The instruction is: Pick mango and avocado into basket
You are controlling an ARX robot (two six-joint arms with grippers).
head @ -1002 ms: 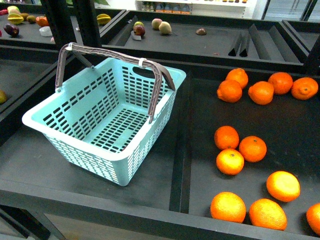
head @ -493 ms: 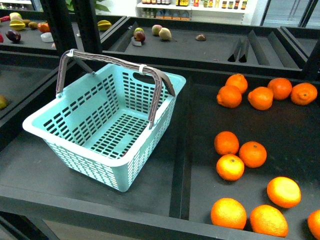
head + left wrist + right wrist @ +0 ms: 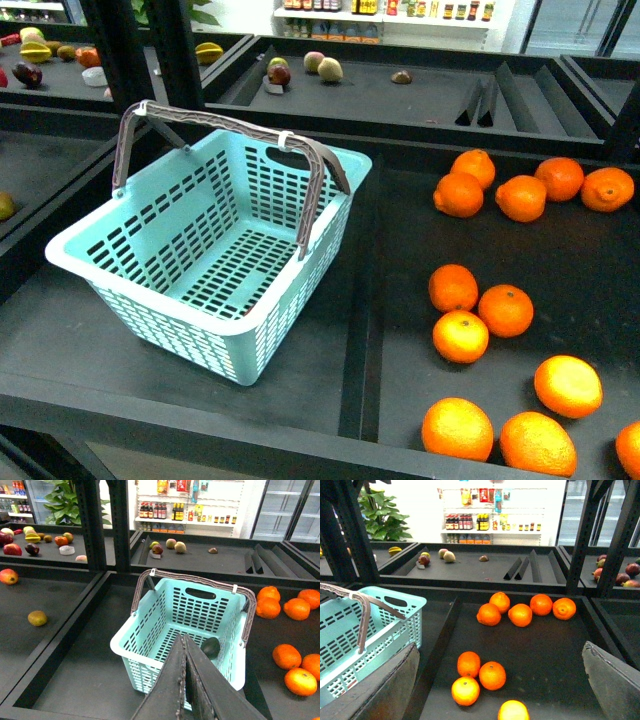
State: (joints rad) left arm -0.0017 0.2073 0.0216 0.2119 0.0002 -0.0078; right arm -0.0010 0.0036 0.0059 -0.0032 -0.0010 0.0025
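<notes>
Far left, in the left wrist view, a reddish fruit w/ a yellow blush lies in the bin beside the basket's bin, cut by the frame edge. It's prob. the mango, but that can't be confirmed, and its long axis can't be read. A small yellow-green fruit lies near it, closer to the basket. Other red fruit sits on the far shelf, too small to tell apart. Next over, the left fingers are pressed together, tips touching, holding nothing, above the near rim of the basket. The basket stands upright w/ handles up. The avocado is already inside, on the slotted floor by the wall nearest the oranges; the front view doesn't show it. Right of the divider there are only oranges, no task fruit. The right fingers are spread wide, empty, above that orange bin. So the likely mango lies off to the left of both arms, the left arm is nearer, and the reach prob. goes left across the divider, away from the basket.
</notes>
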